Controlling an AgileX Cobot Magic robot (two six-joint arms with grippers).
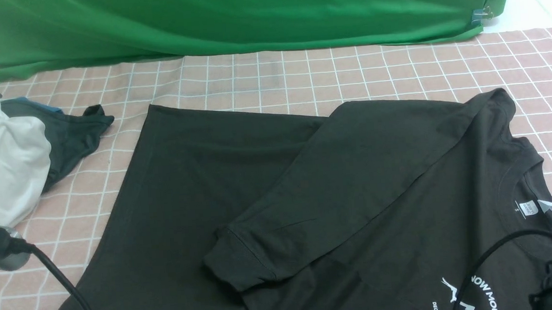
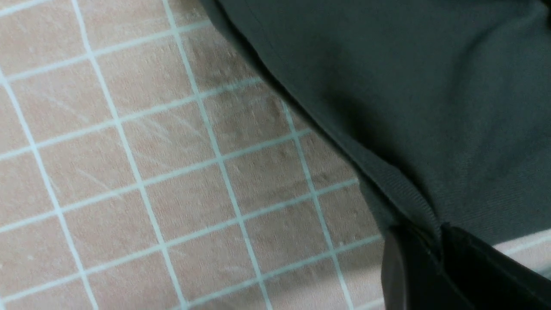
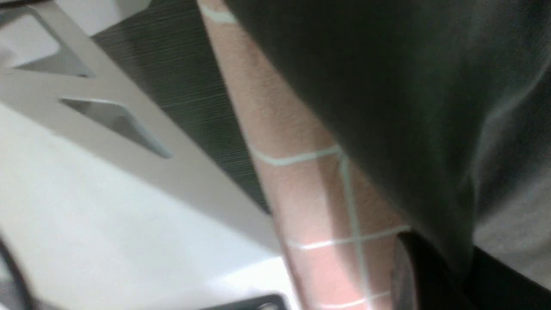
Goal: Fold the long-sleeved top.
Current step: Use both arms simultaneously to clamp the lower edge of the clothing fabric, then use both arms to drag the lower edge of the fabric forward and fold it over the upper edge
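Across the centre and right, one black long-sleeved top [image 1: 403, 190] lies rumpled, sleeve folded over; two sets of fingers [image 2: 437, 245] [image 3: 456, 267] pinch its fabric

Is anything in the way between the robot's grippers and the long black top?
Nothing visible is: the left gripper and the right gripper both already pinch the black top.

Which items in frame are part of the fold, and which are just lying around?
Part of the fold:
- black long-sleeved top
- left gripper
- right gripper

Lying around:
- white garment
- dark cloth with blue edge
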